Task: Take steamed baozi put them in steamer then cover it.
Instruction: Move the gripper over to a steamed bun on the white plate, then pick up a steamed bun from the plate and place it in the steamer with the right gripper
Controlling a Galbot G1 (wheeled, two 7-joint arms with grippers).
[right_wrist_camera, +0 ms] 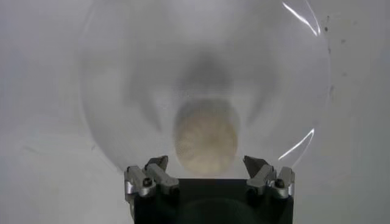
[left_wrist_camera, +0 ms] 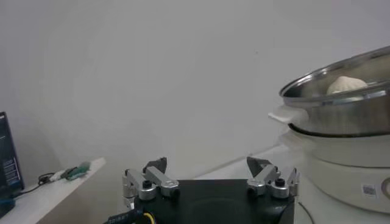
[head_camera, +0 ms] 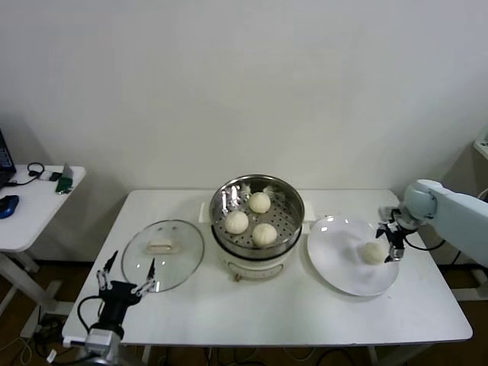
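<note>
Head view — items on the white counter, left to right.

1. Cover: clear glass lid with metal rim and pale oblong handle, lying flat at the left, just beside the steamer, not on it.
2. Steamer: shiny steel basket on a white cooker base, centre of the counter, uncovered. Holds three steamed baozi in a cluster on the perforated floor.
3. White plate: right of the steamer, near it. Carries the fourth baozi towards its right edge.
4. Right claw: reaches in from the right and stands at the plate's right edge, close against the fourth baozi. In the right wrist view the right claw has its jaws released and spread wide, with that baozi straight ahead, centred between the fingertips but not yet enclosed.
5. Left claw: parked off the near-left corner of the counter, jaws released, close to the cover; in the left wrist view the left claw holds nothing.

Key relation — the last bun lies directly ahead of the right claw, to its left in the scene; being round, it has no long axis to align with. The right arm is far nearer to it. Judged status: three of four placed; the grasp is the step in hand, the covering not yet done.
</note>
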